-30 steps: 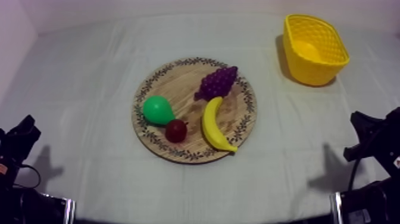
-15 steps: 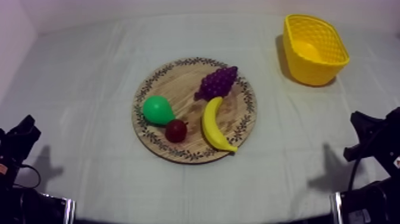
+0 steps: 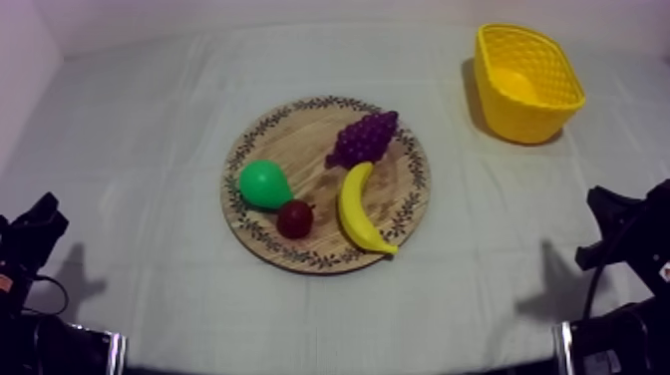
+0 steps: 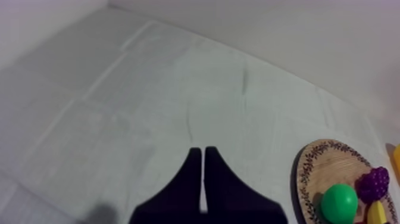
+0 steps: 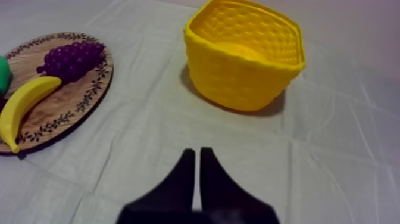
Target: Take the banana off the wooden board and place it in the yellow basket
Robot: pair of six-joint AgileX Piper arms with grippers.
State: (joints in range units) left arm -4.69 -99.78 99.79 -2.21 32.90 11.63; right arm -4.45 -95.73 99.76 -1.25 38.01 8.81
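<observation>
My right gripper (image 5: 197,152) is pinched to a narrow wedge with nothing in it, parked low off the board's right near side. My left gripper (image 4: 203,150) is the same, empty and closed up, off the board's left near side. The board (image 3: 299,150) lies flat between the two arms. The basket (image 3: 518,115) stands upright, well apart from the board, beyond its right far edge. The banana (image 3: 357,209) lies on the board's right near part. Its long axis runs from just beside the grapes (image 3: 364,138) out to the near rim, hollow side turned right. The pear (image 3: 263,185) and small red fruit (image 3: 295,217) sit on the board's left part, the fruit near the banana's bowed back but apart from it. I judge my right arm nearer to both banana and basket, so it should open and close across the banana's short width.
</observation>
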